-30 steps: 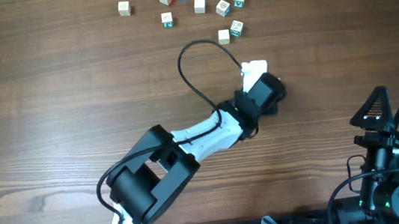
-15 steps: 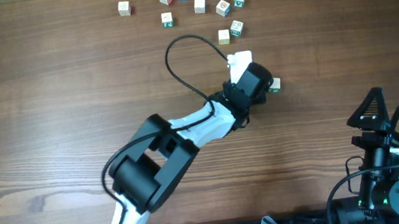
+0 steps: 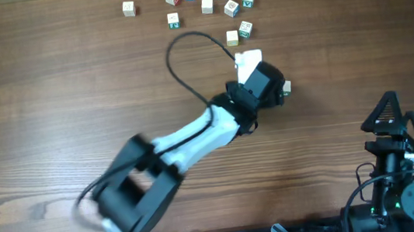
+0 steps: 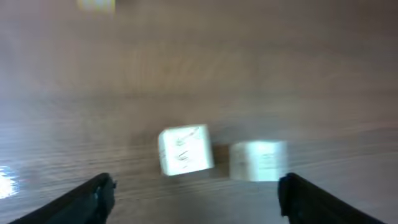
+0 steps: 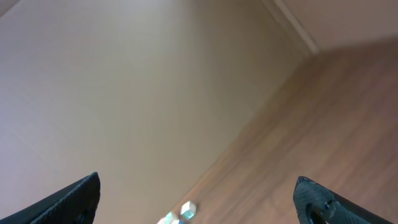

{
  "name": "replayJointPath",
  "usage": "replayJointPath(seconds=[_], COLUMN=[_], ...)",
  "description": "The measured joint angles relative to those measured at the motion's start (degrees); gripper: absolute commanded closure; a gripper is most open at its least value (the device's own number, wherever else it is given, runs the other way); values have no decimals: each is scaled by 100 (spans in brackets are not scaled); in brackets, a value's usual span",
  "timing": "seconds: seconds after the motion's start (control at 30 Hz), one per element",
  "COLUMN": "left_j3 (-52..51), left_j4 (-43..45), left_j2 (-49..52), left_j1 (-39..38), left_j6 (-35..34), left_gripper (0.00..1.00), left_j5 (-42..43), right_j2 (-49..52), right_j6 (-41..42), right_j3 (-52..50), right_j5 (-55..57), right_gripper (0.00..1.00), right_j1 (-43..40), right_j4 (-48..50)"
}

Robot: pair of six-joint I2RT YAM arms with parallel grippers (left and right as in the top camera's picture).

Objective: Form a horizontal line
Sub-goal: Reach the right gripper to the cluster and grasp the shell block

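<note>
Wooden table [image 3: 35, 112]: loose letter cubes [image 3: 208, 5] lay near far edge; left arm [image 3: 208, 127] stretched mid-table, lone cube [image 3: 287, 87] showing beside its wrist.

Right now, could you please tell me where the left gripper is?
Overhead, the left gripper sits right of centre, just below the scattered cubes, open above two pale cubes lying side by side.

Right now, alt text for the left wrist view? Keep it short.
Blurred close-up: a small pale wooden cube with faint markings and a second pale wooden cube sit side by side on the brown wood-grain table, a thin dark gap between them. The left gripper is open, its dark fingers wide apart at the bottom corners, holding nothing.
</note>
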Motion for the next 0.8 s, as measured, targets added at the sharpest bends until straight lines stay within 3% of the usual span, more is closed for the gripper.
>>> replayJointPath(seconds=[0.03,0.1,0.13,0.27,0.33,0.5,0.63,0.67,0.8], left_j3=[4,11,20,61,68,66,66,66,59], left_j4=[-98,-568,-909,-1869,-2179,-2708,-2909,-2924,-2973], left_j2=[-256,-990,-1453,-2522,-2802,-2927,-2881,-2879,-2868], left_j1=[4,48,122,601,911,1528,1729,1742,1751], left_j6=[48,98,111,129,149,164,168,168,168], left_gripper=[0,0,0,0,0,0,0,0,0], left_j5=[-66,-372,-634,-1340,-1547,-1781,-1797,-1794,-1788], right_j2=[0,0,2,374,811,3355,5834,6874,8870], right_j6=[201,632,715,162,-72,-599,-1147,-1445,-2142], right_j3=[0,0,0,-13,22,468,1821,2758,5071], right_j5=[0,4,-4,-682,-1016,-1980,-2739,-3005,-3362], right_gripper=[4,32,33,24,14,3,1,0,0], right_j1=[0,0,0,0,-2,0,0,2,90], right_j4=[-116,-284,-321,1300,1873,2778,2247,1659,157])
